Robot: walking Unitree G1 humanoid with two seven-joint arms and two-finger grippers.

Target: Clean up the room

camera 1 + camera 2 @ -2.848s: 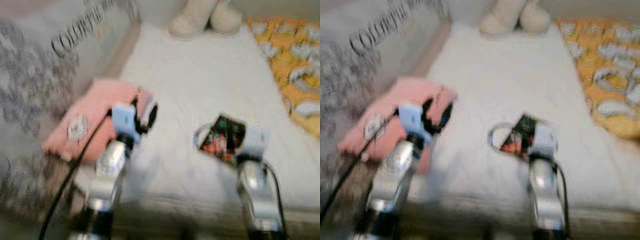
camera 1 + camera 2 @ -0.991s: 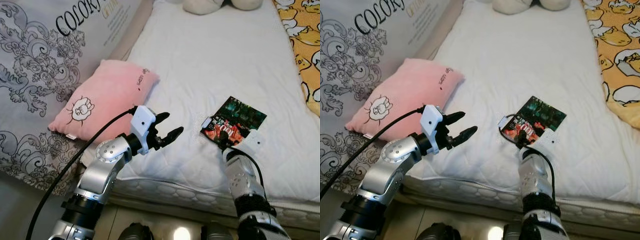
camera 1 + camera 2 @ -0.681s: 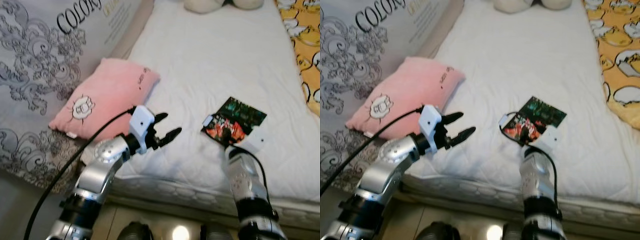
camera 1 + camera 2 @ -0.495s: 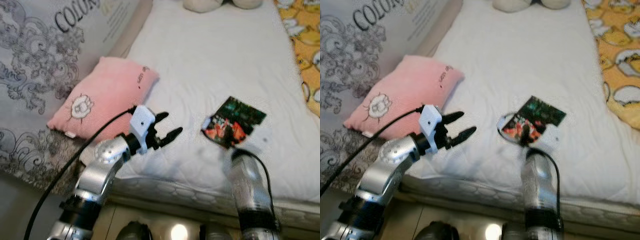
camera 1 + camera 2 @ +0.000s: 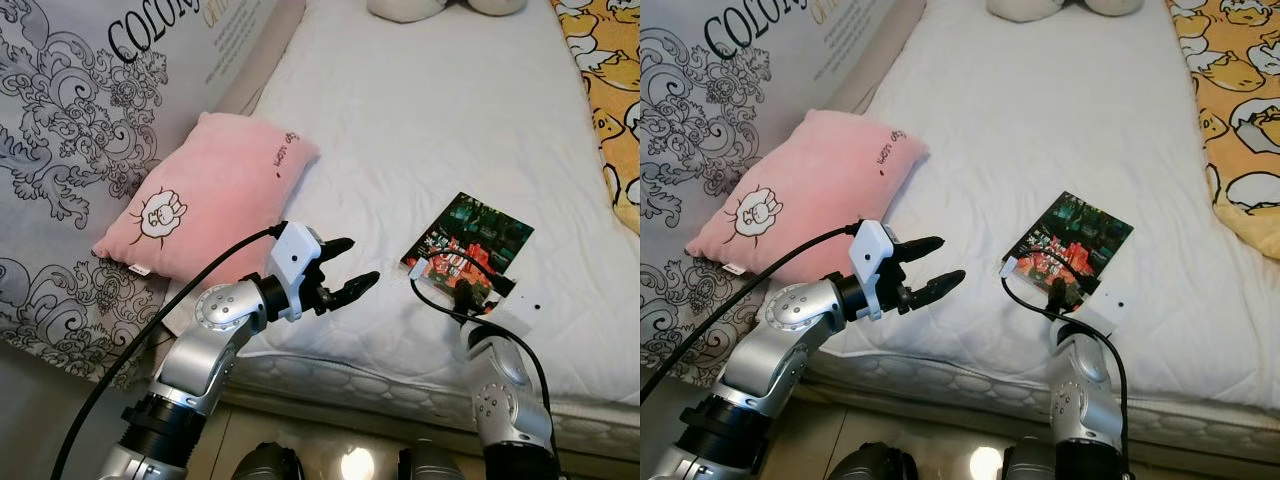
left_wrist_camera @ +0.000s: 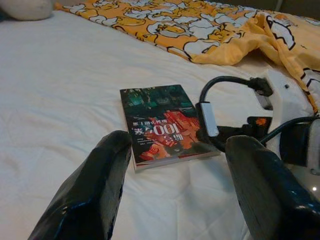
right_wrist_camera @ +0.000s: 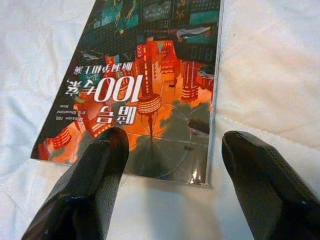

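Right claw: the right claw (image 7: 165, 165) is hanging just over the near edge of the book, its two black fingers (image 7: 90, 190) spread wide and gripping nothing; the near corner of the cover is lying between them.
Change: against the pictures of a moment ago, the right arm is drawing in closer, so the claw now hangs just over the book's near edge, where before it was higher up. The left arm is also reaching further across the mattress.
Meaning: by my judgement the robot is lining up to pick the book off the bed, the tidying barely begun.
Left claw: the left claw (image 5: 345, 270) is hovering above the mattress edge, fingers parted and empty, pointing towards the book.
Book: the book (image 5: 468, 244) is lying flat on the white bed (image 5: 420, 130), near its front edge, apart from the pillow. It is a thin glossy paperback, dark teal and orange-red, with sharp corners; such a flat, slick thing is likely offering little to grip.
Bed surface: quilted white cover, soft and lightly dimpled.
Pillow: a plump pink pillow (image 5: 205, 200) with a small sheep drawing is leaning at the bed's left side.
Blanket: a yellow duck-print blanket (image 5: 1230, 90) is lying rumpled along the right.
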